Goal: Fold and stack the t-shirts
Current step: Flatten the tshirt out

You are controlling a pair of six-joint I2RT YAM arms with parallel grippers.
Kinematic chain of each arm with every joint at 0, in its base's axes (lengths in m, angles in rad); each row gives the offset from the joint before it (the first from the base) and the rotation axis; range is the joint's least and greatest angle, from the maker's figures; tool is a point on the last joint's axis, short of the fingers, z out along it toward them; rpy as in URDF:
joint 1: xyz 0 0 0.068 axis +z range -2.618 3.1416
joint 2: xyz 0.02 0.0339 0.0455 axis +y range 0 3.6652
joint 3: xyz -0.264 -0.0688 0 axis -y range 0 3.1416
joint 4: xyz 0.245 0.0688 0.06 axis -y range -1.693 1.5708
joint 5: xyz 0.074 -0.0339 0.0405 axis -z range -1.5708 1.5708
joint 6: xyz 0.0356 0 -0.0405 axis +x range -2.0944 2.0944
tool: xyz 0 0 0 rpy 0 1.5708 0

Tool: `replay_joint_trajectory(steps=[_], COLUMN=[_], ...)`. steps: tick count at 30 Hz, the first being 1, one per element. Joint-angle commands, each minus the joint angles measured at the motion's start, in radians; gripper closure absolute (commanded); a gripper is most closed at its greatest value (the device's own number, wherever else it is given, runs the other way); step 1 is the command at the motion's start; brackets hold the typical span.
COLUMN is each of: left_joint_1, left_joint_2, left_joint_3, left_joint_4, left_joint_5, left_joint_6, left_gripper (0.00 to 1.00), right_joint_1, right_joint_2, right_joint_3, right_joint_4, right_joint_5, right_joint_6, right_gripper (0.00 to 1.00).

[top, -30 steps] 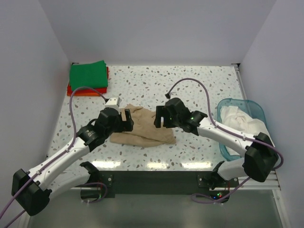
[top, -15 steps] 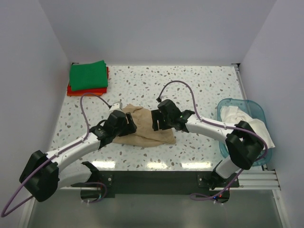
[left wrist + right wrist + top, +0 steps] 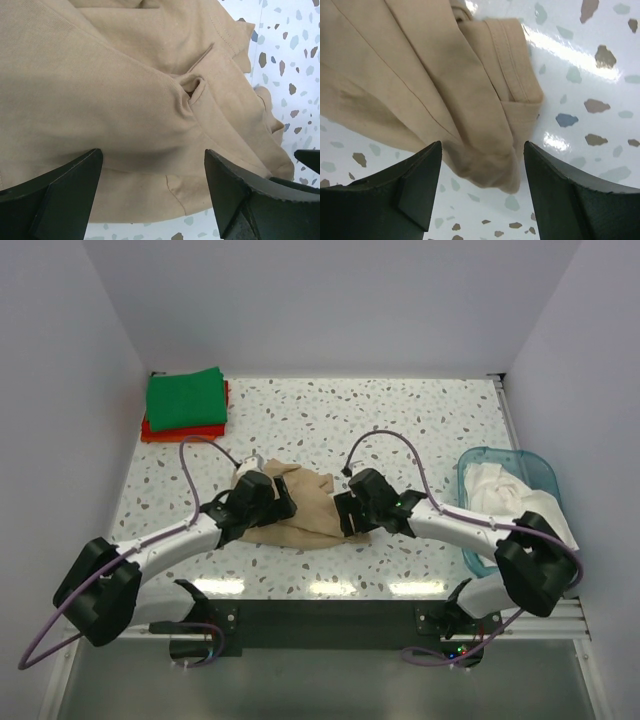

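Your green t-shirt (image 3: 186, 397) sits folded on the red-orange t-shirt (image 3: 165, 431) at 11 o'clock. The tan t-shirt (image 3: 305, 512) lies rumpled mid-surface (image 3: 350, 420), with the left end effector (image 3: 152, 165) and right end effector (image 3: 482, 150) spread over it, gripping nothing. The whitish t-shirt (image 3: 510, 495) lies unfolded at 4 o'clock.

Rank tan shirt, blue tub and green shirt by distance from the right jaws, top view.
1. Tan shirt, mid-table, directly under the right gripper.
2. Blue tub, at the table's right edge.
3. Green shirt, far-left corner, on top of the red-orange shirt.
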Motion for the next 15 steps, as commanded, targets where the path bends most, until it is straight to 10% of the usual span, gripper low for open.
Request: replay_joint_trajectory(steps=[1,15], left_joint_1=[0.006,0.004], left_joint_2=[0.021,0.248], left_joint_3=[0.048,0.252], left_joint_4=[0.05,-0.01], left_joint_5=[-0.015,-0.08], left_joint_6=[-0.003,0.037], left_gripper=[0.12,0.29], right_joint_1=[0.001,0.001], right_joint_2=[-0.083,-0.144], right_joint_3=[-0.056,-0.184], right_joint_4=[0.02,0.119], right_joint_5=[0.031,0.025], right_joint_6=[0.014,0.092], right_gripper=[0.3,0.38])
